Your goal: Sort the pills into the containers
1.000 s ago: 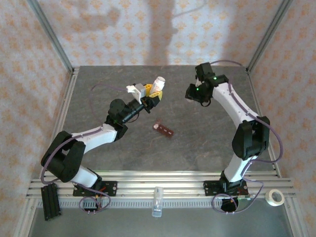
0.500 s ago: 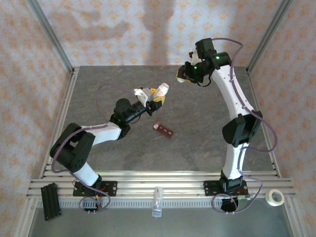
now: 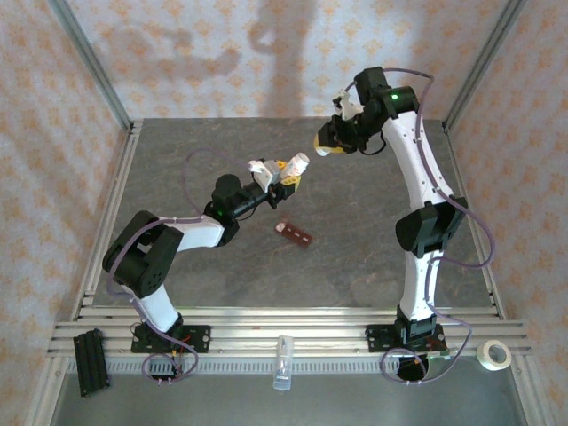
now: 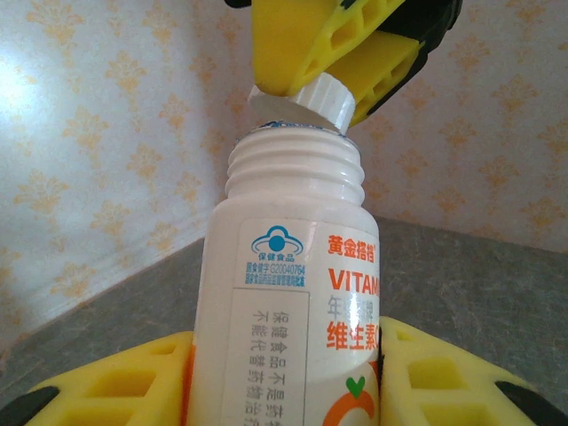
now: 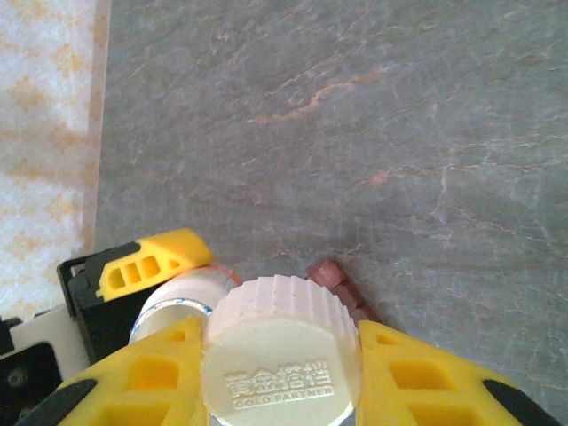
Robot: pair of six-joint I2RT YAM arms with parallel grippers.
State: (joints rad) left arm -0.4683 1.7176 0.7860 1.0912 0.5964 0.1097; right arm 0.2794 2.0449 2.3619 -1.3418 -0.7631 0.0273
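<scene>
My left gripper (image 3: 286,171) is shut on a white vitamin bottle (image 3: 297,163), held above the table and tilted toward the right arm. In the left wrist view the bottle (image 4: 293,293) sits between the yellow fingers (image 4: 115,386), its threaded neck bare. My right gripper (image 3: 327,145) is shut on the ribbed white cap (image 5: 280,355), which sits just off the neck (image 4: 321,96). The bottle's open mouth (image 5: 177,306) shows beside the cap. The dark reddish-brown containers (image 3: 295,233) lie on the table below, and one end (image 5: 333,275) peeks out behind the cap. No pills are visible.
A clear tube (image 3: 282,362) lies on the front rail. A tape roll (image 3: 493,354) sits at the front right corner and a black block (image 3: 89,359) at the front left. Metal frame posts and patterned walls bound the grey table (image 3: 355,266).
The right arm rose and swung left toward the bottle top, still holding the cap, which now stands off the neck. The left arm carried the bottle rightward and slightly nearer.
</scene>
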